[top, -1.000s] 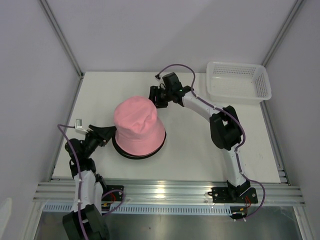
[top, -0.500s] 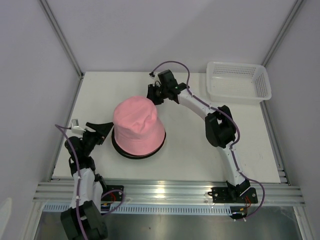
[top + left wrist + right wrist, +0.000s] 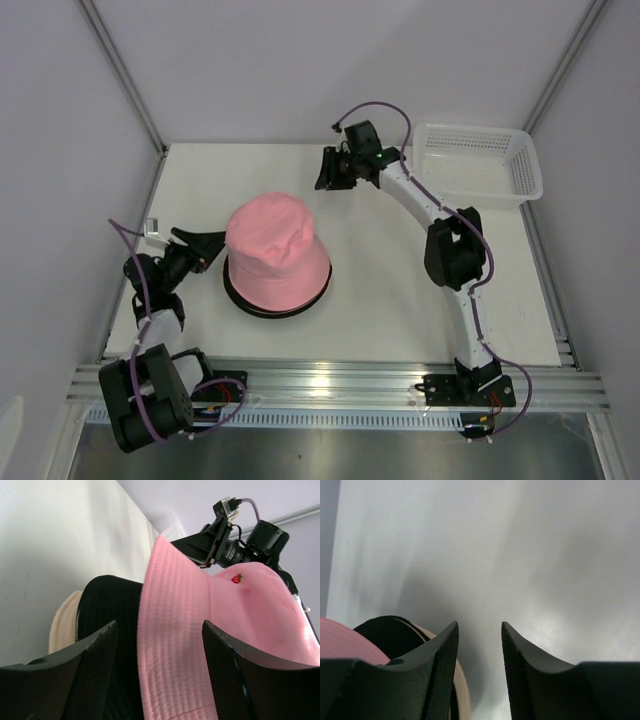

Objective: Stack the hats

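Hats are sitting in one stack left of centre on the table [image 3: 400,290]. The pink hat [image 3: 277,250] is lying on top and a black hat [image 3: 107,610] is showing beneath its brim. The edge of a tan hat [image 3: 62,625] is peeking out lowest. The left gripper [image 3: 212,250] is hovering just beside the stack's left side, its jaws standing wide apart and gripping nothing. The right gripper [image 3: 322,172] is hanging near the far edge, apart from the stack, its jaws parted by a narrow gap with only bare table between them. A white basket [image 3: 478,165] is resting in the far right corner.
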